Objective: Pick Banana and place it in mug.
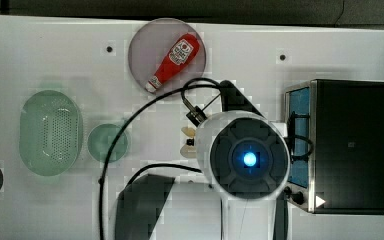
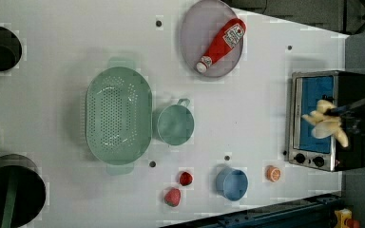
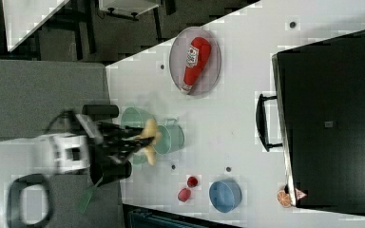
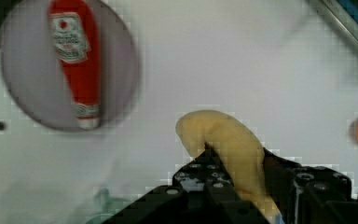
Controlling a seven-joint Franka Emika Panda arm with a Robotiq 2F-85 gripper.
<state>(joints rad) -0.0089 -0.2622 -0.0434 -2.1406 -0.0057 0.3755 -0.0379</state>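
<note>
The gripper fills the wrist view's foreground, its black fingers clamped on the banana, whose pale yellow lobes curl out past the fingertips. In the left view the gripper holds the banana in the air in front of the toaster oven, clear of the white table below. In the right view the banana hangs in front of the mug.

Taking the mug as landmark in the left view: it stands upright and empty, its handle toward the picture's top, with bare table between it and the toaster oven. The green perforated basket sits just beside it, on the left view's left, almost touching. Toward the top of the left view from the mug lies a grey plate with a red ketchup bottle on its side on it. Below the mug in that view stand two red berries, a blue bowl and, further toward the oven, an orange slice.

In the top view the arm's round white wrist housing stands between the mug and the toaster oven, with black cables looping across the table toward the mug.
</note>
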